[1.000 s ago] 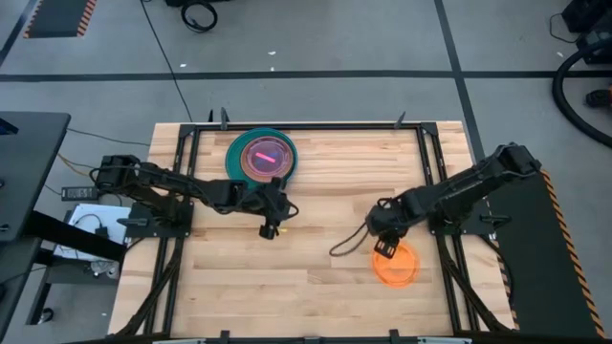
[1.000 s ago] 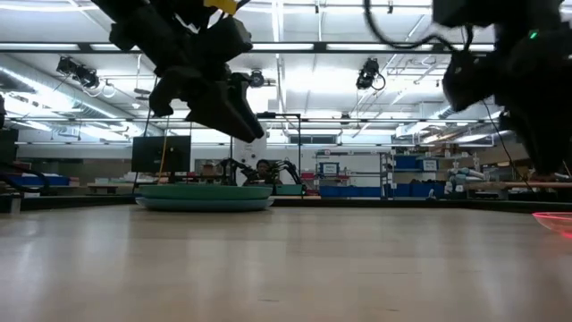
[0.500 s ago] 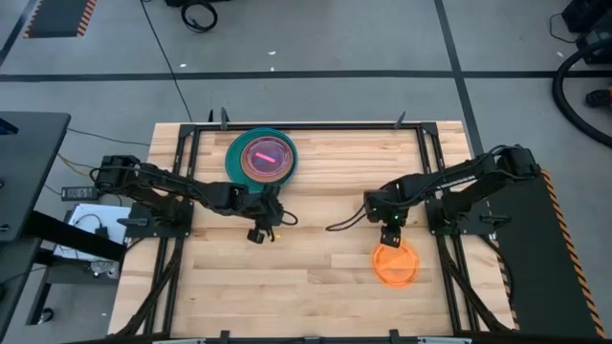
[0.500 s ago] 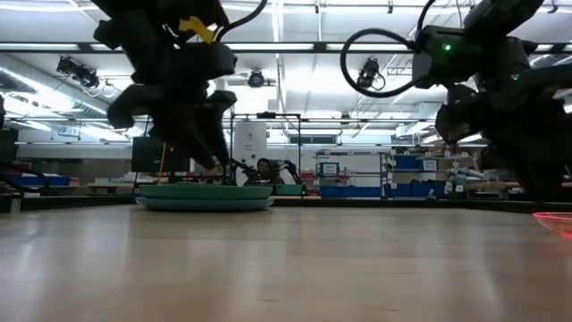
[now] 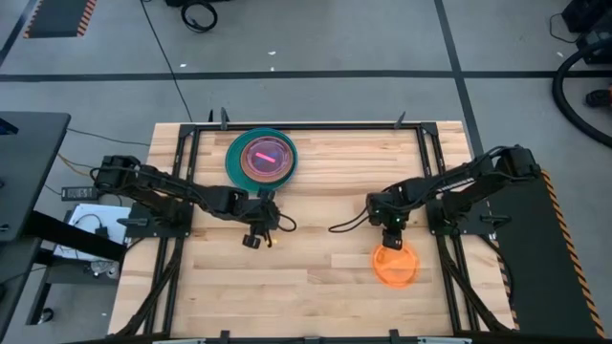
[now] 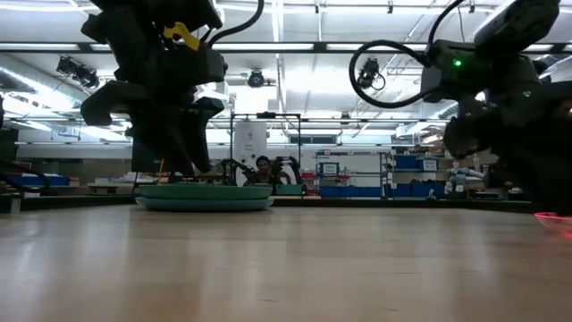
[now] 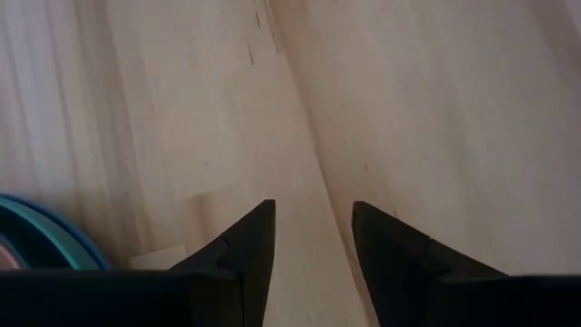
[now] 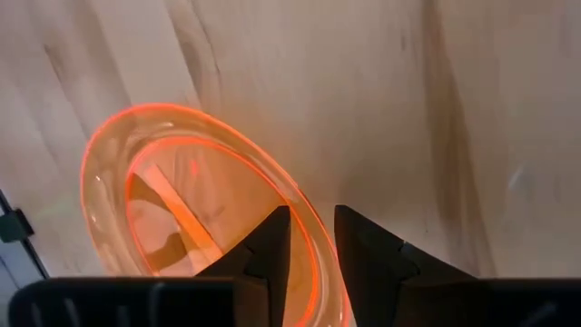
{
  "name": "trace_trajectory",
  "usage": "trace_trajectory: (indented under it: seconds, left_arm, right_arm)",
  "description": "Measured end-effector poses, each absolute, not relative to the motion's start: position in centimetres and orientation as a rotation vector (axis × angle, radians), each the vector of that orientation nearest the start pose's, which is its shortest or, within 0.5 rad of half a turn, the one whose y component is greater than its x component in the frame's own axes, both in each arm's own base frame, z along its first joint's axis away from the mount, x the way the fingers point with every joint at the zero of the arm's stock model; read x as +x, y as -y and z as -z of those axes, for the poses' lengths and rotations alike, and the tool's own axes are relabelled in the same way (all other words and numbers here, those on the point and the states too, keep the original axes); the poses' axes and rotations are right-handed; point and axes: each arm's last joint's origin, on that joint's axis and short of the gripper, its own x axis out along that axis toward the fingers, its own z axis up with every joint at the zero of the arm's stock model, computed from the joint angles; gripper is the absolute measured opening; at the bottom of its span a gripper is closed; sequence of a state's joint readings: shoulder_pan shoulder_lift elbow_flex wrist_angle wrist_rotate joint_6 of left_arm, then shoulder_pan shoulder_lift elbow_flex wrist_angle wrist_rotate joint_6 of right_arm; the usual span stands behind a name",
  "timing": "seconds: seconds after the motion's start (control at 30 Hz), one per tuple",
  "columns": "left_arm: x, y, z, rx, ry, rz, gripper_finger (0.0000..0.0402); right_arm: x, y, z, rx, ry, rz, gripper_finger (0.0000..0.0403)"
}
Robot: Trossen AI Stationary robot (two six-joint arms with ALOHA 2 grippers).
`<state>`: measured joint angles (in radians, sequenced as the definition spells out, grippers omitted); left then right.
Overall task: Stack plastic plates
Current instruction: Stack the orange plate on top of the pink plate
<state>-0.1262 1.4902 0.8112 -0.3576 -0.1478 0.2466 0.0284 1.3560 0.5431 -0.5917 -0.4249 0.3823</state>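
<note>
A stack of plates (image 5: 261, 158) rests on the table's far left part, a large teal plate below and a small pink one (image 5: 267, 156) on top; the low view shows it side-on (image 6: 206, 199). A small orange plate (image 5: 395, 266) lies flat on the near right. My left gripper (image 5: 252, 239) hovers open over bare wood (image 7: 313, 232), near of the stack. My right gripper (image 5: 390, 239) is at the orange plate's far rim (image 8: 304, 218). Its fingers are open by a narrow gap (image 8: 311, 234), one on each side of the rim. I cannot tell whether they touch it.
A dark frame rail (image 5: 316, 125) runs along the table's far edge, and rails run down both sides. A black cable (image 5: 346, 239) loops from the right arm over the middle of the table. Bare wood lies between the stack and the orange plate.
My left gripper has moved toward the table's left and near edges, away from the stack. My right gripper has come lower by the orange plate's far rim. Both plates have stayed in place.
</note>
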Motion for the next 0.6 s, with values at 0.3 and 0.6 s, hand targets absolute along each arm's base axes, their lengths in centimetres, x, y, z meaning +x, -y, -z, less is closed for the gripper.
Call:
trace_trajectory:
  seconds: [0.3, 0.6]
  left_arm:
    - [27.4, 3.1, -17.7, 0.367, -1.027, 0.109, 0.0155]
    - [25.4, 3.6, -18.9, 0.332, -1.105, 0.104, 0.0155]
  right_arm:
    - [19.4, -2.4, -13.1, 0.491, -1.412, -0.130, 0.0037]
    - [20.5, -2.4, -13.5, 0.621, -1.309, -0.083, 0.0007]
